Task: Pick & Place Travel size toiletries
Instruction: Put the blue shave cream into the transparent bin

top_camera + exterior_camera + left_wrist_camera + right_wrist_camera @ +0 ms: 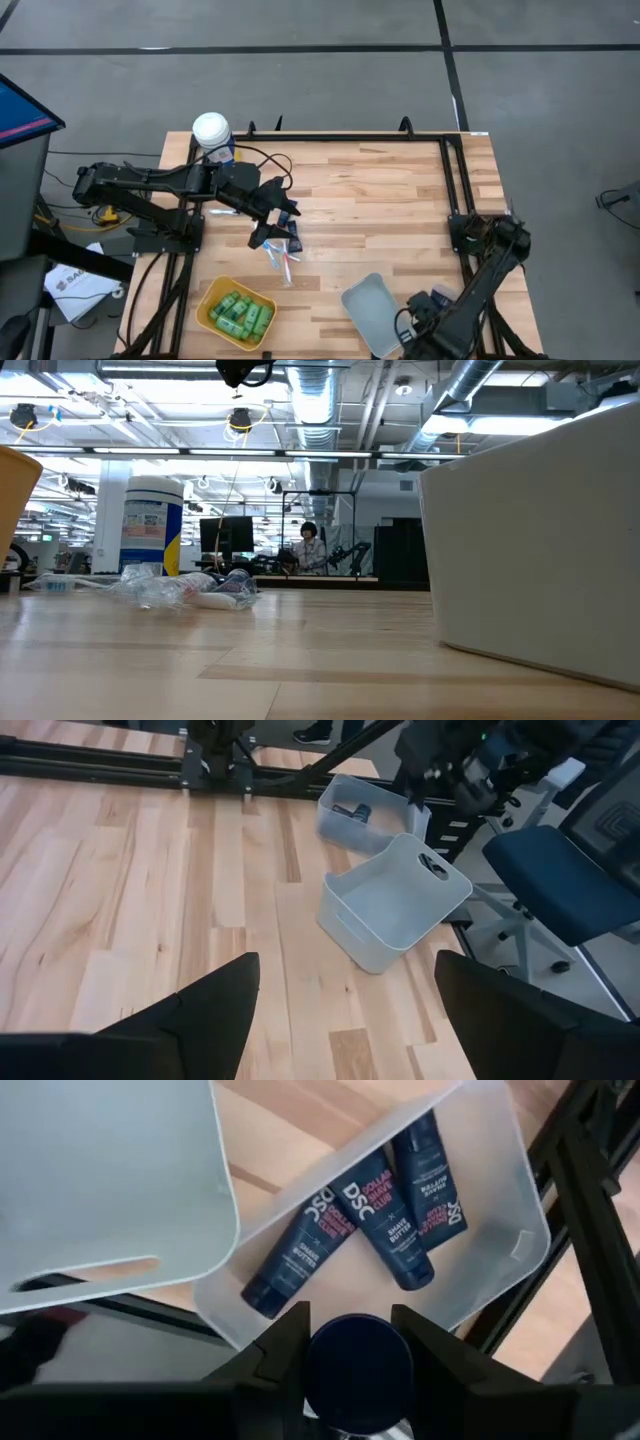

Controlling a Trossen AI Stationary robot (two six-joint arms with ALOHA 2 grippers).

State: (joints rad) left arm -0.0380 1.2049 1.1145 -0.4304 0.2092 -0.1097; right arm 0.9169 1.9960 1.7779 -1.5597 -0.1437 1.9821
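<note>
Surveying from the high view: left gripper (272,228) hangs with fingers spread wide and empty over a small loose pile of toothbrush-like sticks (284,262) near the middle of the wooden surface (380,200), apparently placed to reach down for one; a navy item (291,238) lies just beside it. Yellow bin (207,300), one, sits at the near-left edge and holds green bottles (241,315), roughly eight, exact count uncertain. Pale tub (360,292), one, lies near the right arm, whose right gripper (425,310) is at the near edge. White-lidded canister (211,130), one, stands at the far-left corner. Low view: the canister stands behind a crumpled heap of clear wrapping (160,588) and sticks; a person (309,546) sits far off in the room; a pale tub (540,530) fills the right. Left wrist view: two wide dark fingers (200,1010) frame bare wood; two pale tubs show beyond, the nearer one (395,900) upright and empty, the farther one (362,812) behind it. Right wrist view: right fingers (285,1350) close on a dark round-capped tube (358,1355), held above a clear tub (500,1220) containing navy flat tubes (385,1230), three counted, probably so the fourth drops with its kind.
</note>
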